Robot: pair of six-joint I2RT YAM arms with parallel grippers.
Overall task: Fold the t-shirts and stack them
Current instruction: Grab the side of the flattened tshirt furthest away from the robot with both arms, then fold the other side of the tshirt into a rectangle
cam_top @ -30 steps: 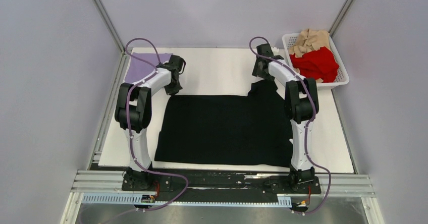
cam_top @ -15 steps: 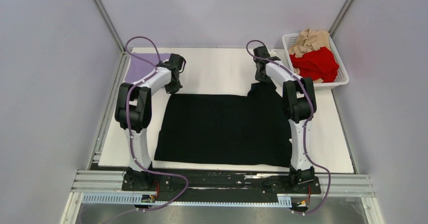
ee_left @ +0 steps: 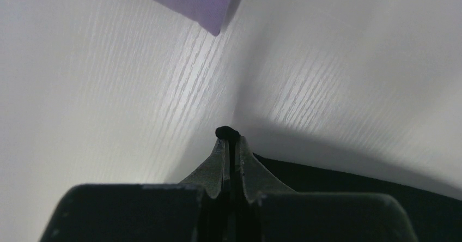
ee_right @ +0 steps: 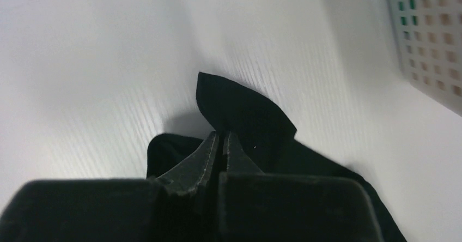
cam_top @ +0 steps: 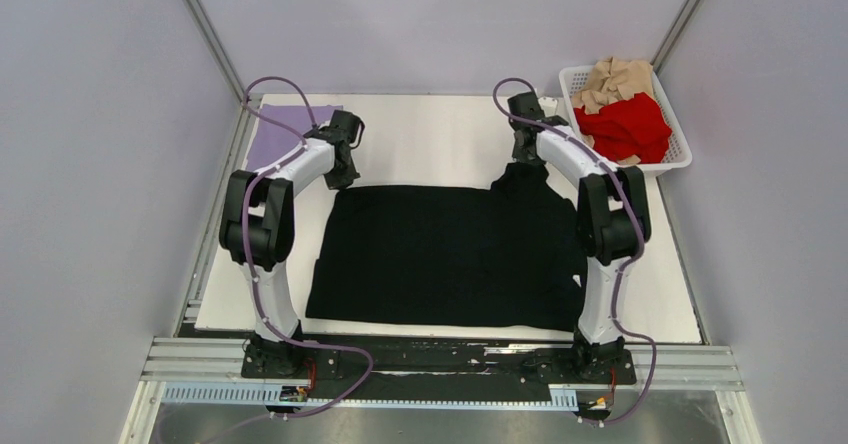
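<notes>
- The lavender t-shirt [cam_top: 283, 130] lies flat at the upper left of the top view, on the far left corner of the white table [cam_top: 430, 129]; its corner shows at the top of the left wrist view.
- The left gripper [ee_left: 229, 144] sits just right of the lavender tee, at the far left corner of the black t-shirt [cam_top: 440, 259]. Its jaws are pressed together, with a small nub of black cloth pinched at their tips.
- The black t-shirt is spread across the centre of the top view, between the two arms. Its near edge runs along the table's front edge.
- The right gripper [ee_right: 219, 141] is at the black tee's far right corner, where the cloth rises into a peak. Its jaws are closed tight on a fold of that cloth, and a pointed flap lies just beyond the tips.
- A white basket [cam_top: 682, 156] stands at the upper right of the top view and holds a crumpled red t-shirt [cam_top: 625, 129], with a tan t-shirt [cam_top: 615, 82] behind it.
</notes>
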